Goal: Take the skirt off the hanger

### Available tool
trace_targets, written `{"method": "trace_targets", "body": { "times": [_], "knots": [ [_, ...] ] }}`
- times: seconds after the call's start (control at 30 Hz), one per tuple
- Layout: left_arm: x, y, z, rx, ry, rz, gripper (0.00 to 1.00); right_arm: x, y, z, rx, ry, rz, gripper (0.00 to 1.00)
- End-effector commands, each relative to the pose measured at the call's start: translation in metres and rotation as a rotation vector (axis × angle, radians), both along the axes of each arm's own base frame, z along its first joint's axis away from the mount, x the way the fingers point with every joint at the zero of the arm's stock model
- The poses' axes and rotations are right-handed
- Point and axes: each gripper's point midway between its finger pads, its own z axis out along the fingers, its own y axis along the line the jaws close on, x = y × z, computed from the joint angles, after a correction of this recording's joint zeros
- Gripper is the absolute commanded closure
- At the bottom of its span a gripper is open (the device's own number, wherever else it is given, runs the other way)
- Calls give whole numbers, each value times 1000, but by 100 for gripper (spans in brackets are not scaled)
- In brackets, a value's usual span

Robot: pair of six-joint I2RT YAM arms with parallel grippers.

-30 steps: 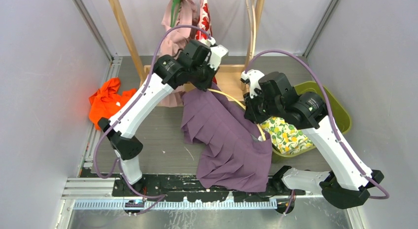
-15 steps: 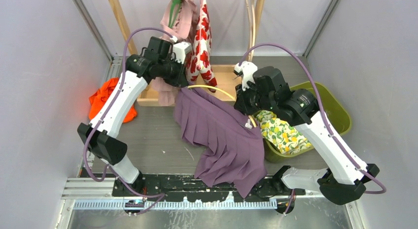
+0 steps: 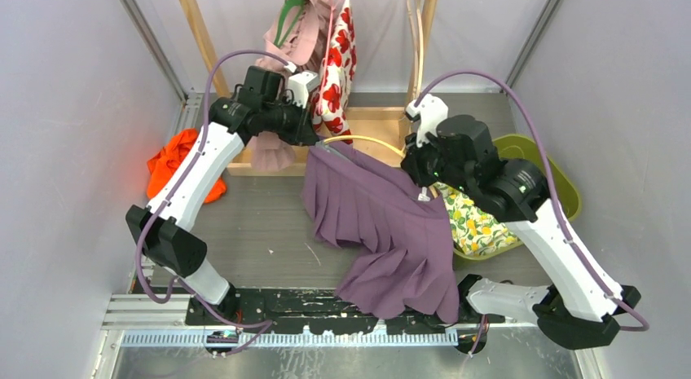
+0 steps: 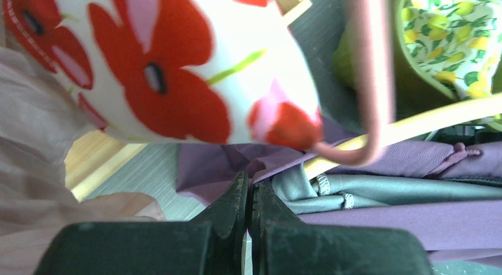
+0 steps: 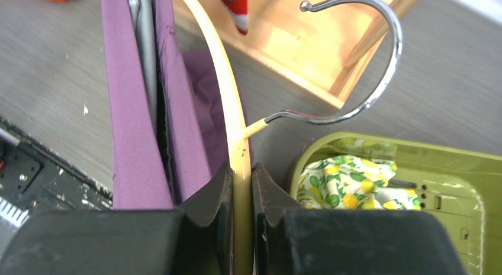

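1. Top external view: the skirt (image 3: pixel 383 224) is on the hanger (image 3: pixel 363 138). Its waist runs along the yellow bar between the arms, and its hem trails toward their bases.
2. The right gripper (image 5: pixel 240 183) is clamped on the hanger bar, just below the hook (image 5: pixel 361 56).
3. The left gripper (image 4: pixel 249 195) has its fingers pressed together on the waistband's far corner.
4. The skirt is purple and pleated, with grey lining showing at the waist.

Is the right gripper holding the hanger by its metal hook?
No: the right gripper is shut on the hanger's yellow bar; the metal hook stands free.
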Motion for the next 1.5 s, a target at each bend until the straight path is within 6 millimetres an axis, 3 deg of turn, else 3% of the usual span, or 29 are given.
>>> {"method": "trace_targets", "body": {
  "times": [0.0,0.13,0.27,0.57,0.73,0.87,0.93,1.07,1.17,1.33,1.47],
  "knots": [
    [35,123,-40,385,-31,306,100,-24,-126,128,146,-451,-435,96],
    [30,112,-31,322,-20,288,100,-16,-126,137,124,-484,-453,96],
    [26,113,-27,317,-25,288,100,-10,-129,157,209,-564,-505,96],
    [24,115,-36,331,-24,277,100,-39,-188,211,211,-748,-694,96],
    [28,133,-35,384,-39,327,100,-67,-224,222,193,-797,-777,96],
    [33,158,-30,355,-22,416,100,-82,-242,219,186,-821,-822,96],
    [36,166,-20,334,-28,452,100,-84,-241,216,197,-820,-803,96],
    [40,152,0,254,-37,435,100,-65,-218,204,181,-789,-742,96],
    [43,147,-1,245,-27,424,100,-49,-200,203,207,-788,-707,96],
    [40,146,-8,238,-18,414,100,-38,-187,213,250,-812,-693,95],
    [39,140,2,207,-28,404,100,-23,-169,216,269,-815,-651,95]
  ]
}}
